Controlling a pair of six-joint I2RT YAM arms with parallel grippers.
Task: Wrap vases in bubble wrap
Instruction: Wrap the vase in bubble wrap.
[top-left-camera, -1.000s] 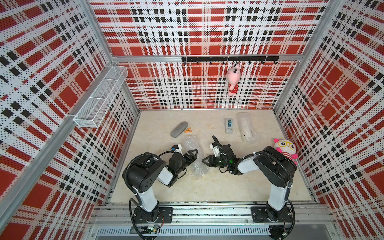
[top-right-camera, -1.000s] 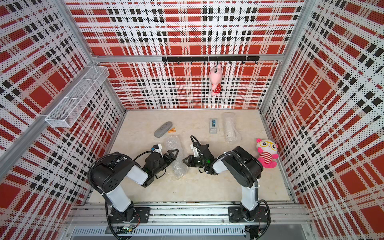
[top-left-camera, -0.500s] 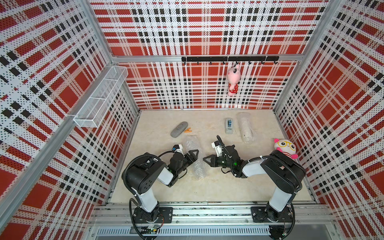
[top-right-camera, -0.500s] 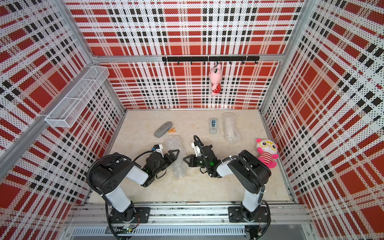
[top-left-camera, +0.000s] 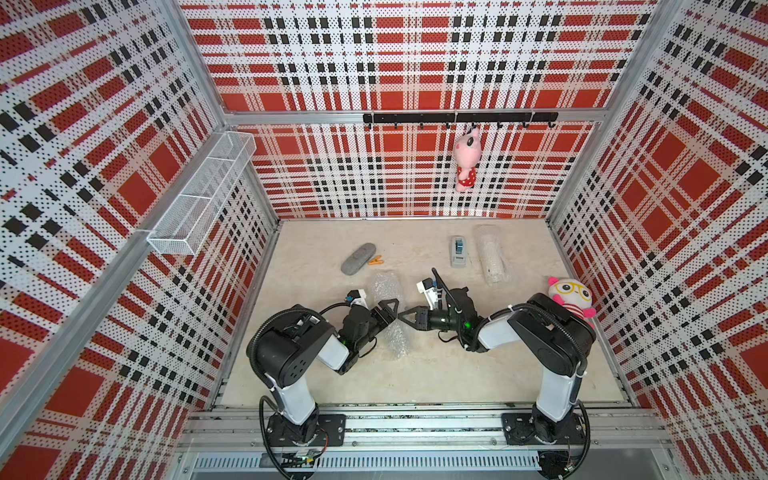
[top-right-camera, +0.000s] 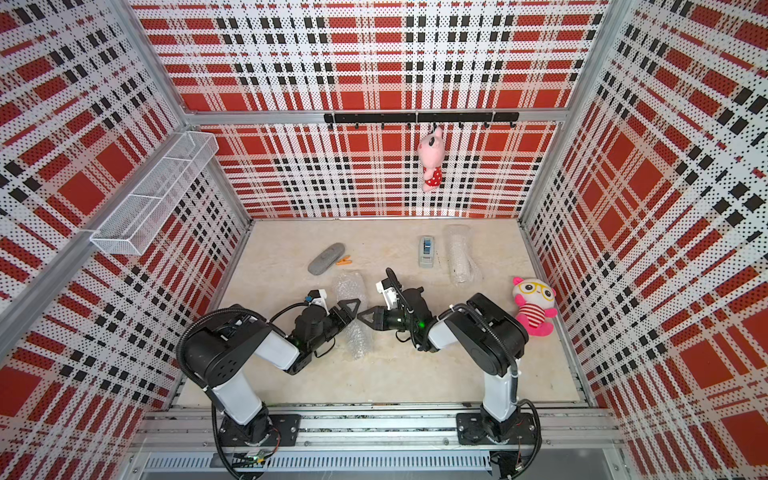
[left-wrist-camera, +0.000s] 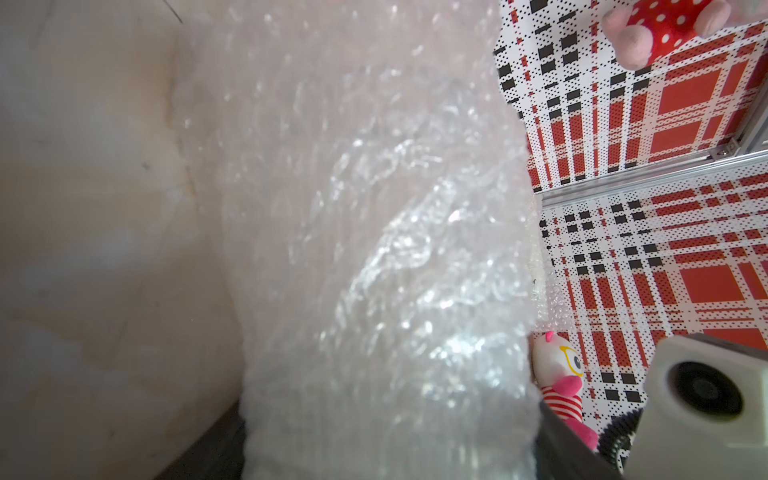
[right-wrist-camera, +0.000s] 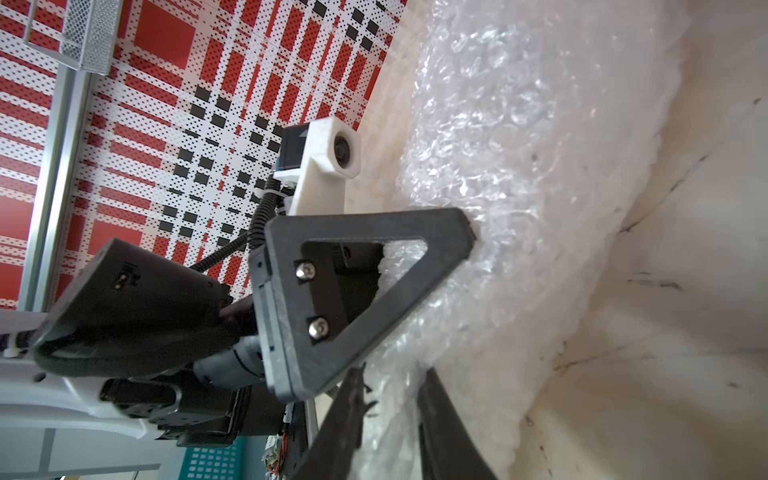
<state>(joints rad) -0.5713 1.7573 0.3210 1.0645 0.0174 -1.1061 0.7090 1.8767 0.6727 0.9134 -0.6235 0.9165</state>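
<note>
The bench (top-left-camera: 436, 374) (pale, walled on three sides) carries everything, and both arms reach inward from its front edge.

The left end effector (top-left-camera: 388, 316) is clamped across the near bundle (top-left-camera: 397, 338). This is a vase rolled in bubble wrap, lying left of centre with its length running front to back. The vase itself cannot be made out through the film.

The right end effector (top-left-camera: 409, 322) meets the bundle from the opposite side. Its jaws are parted a little, with a loose wrap edge (right-wrist-camera: 395, 399) between them, apparently not pinched.

The far bundle (top-left-camera: 490, 253), near the back edge and right of centre, looks finished.

**Step in hand (a judgement):** closing the second wrap, with one side steadying the roll while the other tends the free flap.

**Next move:** the right fingers should retake or press down that flap without dragging the roll out of the left grip. The film is springy and may unfurl.

**Room for moving:**
- Open bench lies toward the front edge and the front right corner.
- The plush (top-left-camera: 569, 297) sits at the right edge, close to the right arm.
- The case (top-left-camera: 358, 258) lies toward the back left, well apart from the work.
- The dispenser (top-left-camera: 458, 250) stands just beside the far bundle.
- The clip (top-left-camera: 376, 260) lies just beside the case.
</note>
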